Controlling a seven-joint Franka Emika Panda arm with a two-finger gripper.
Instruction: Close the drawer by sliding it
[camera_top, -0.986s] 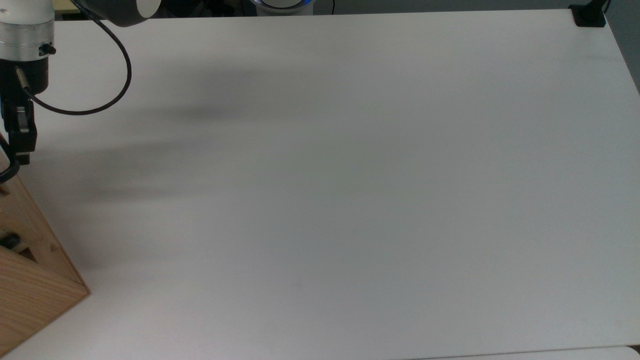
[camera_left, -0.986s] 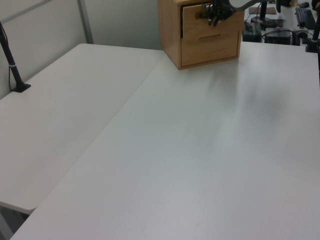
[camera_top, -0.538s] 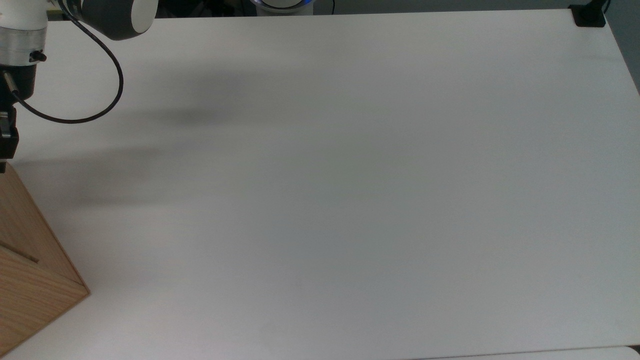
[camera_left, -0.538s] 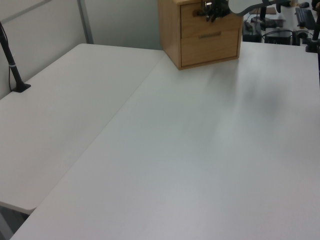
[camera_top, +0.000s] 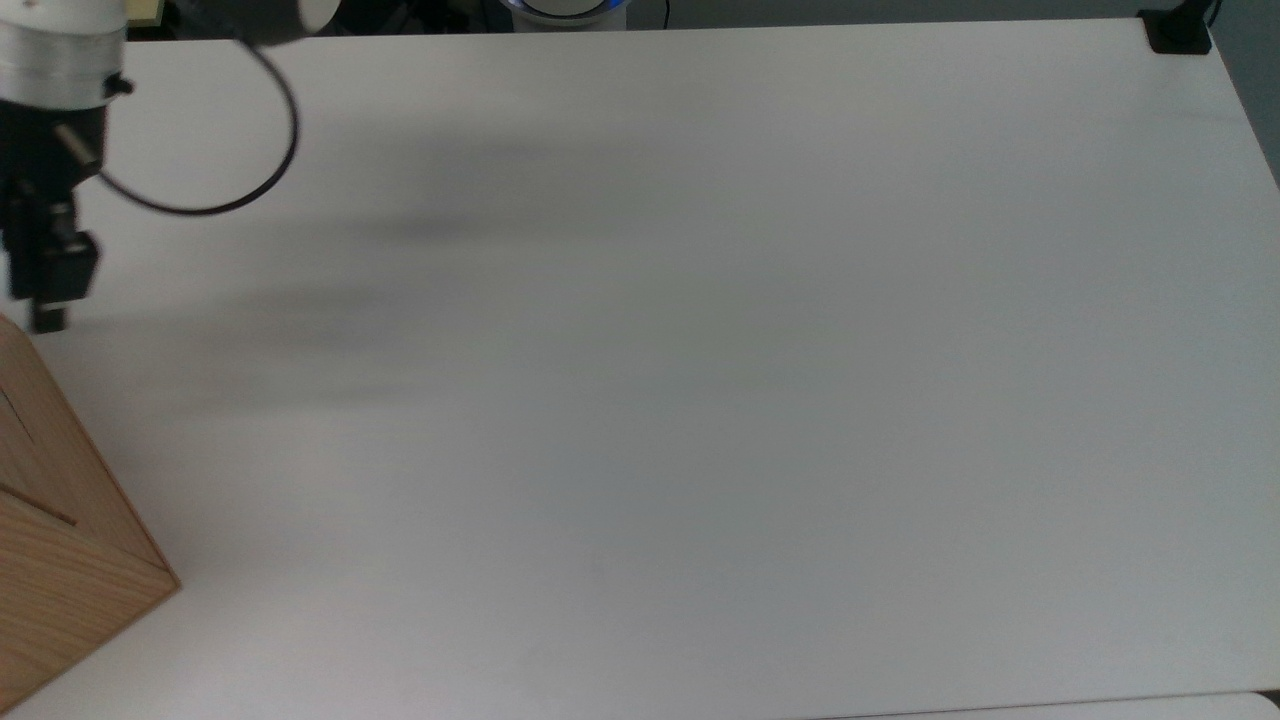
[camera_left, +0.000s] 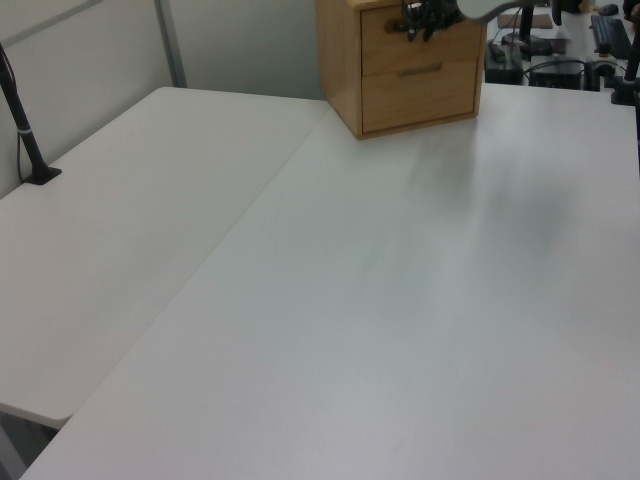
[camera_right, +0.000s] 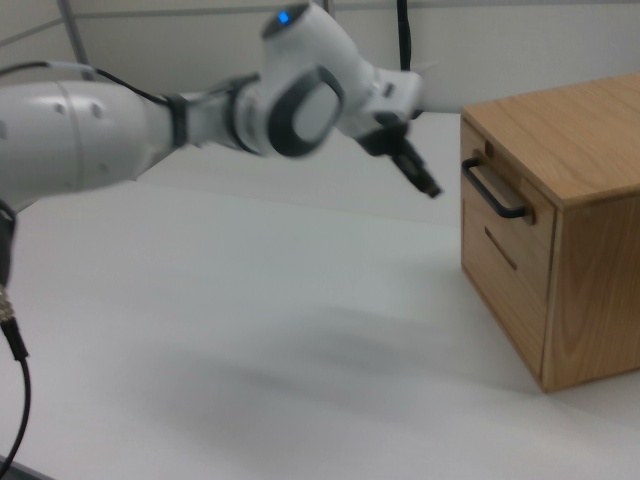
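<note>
Top view: I see the gripper (camera_top: 45, 320) at the top view's far left, pointing down-frame over the white table (camera_top: 700, 350). A black cable (camera_top: 230, 190) loops off the wrist. Just beyond the fingertips lies a corner of the pine cabinet (camera_top: 60, 560); a thin dark seam crosses its face. Jaw state: I cannot tell here.

Left view: cabinet stands at the table's far edge, w/ the upper drawer (camera_left: 425, 45) pushed in flush w/ the cabinet front, above a second drawer (camera_left: 425, 90). The gripper (camera_left: 425, 15) sits right at the upper drawer's black handle; contact or gap, I can't resolve. Black clamp post (camera_left: 25, 130) stands well apart, at the left view's left.

Right view: the arm (camera_right: 200, 110) reaches in from the right view's left; gripper (camera_right: 428, 185) is tilted down toward the cabinet. The drawer's U-shaped bar handle (camera_right: 495, 195) lies just ahead of the fingertips, apart from them by a small gap. Motion smear hides the jaws: spread or pressed together, I cannot tell. Drawer front (camera_right: 500, 200) sits flush in the cabinet.
</note>
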